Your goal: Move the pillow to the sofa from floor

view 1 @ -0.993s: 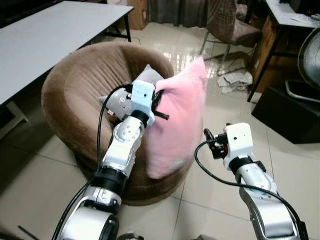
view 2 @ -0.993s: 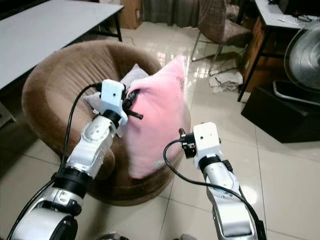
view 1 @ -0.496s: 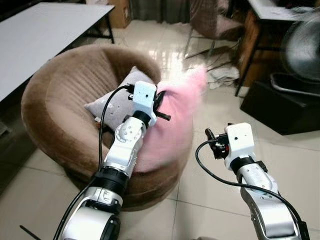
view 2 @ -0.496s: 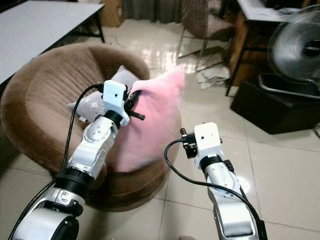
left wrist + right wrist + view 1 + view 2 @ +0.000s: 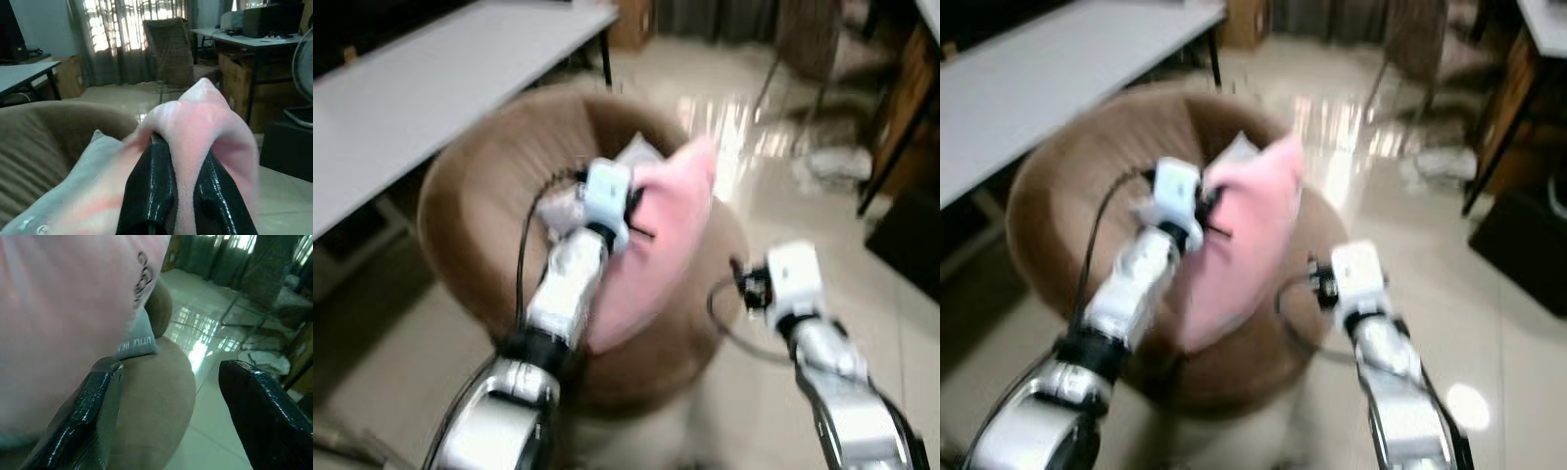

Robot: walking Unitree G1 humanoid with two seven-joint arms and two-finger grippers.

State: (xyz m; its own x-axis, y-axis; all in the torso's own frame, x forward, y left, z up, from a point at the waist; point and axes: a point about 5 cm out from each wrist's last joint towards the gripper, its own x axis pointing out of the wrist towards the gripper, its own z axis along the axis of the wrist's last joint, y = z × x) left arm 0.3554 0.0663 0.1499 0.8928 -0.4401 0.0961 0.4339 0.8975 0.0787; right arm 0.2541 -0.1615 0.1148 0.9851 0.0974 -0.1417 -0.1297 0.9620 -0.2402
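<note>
A pink pillow hangs over the right side of the round brown sofa, its lower edge draped on the seat rim. My left gripper is shut on a fold of the pink pillow near its top. A grey pillow lies in the sofa behind it. Lower right of the pink pillow, my right gripper is open beside its face, nothing between the fingers. The eye views are blurred.
A white table stands at the left beyond the sofa. A chair, a crumpled white cloth and a dark desk leg are at the back right on the glossy tiled floor.
The whole view has shifted and blurred, so the camera moved. The pink pillow stays held by my left gripper over the sofa; my right gripper stays open beside it.
</note>
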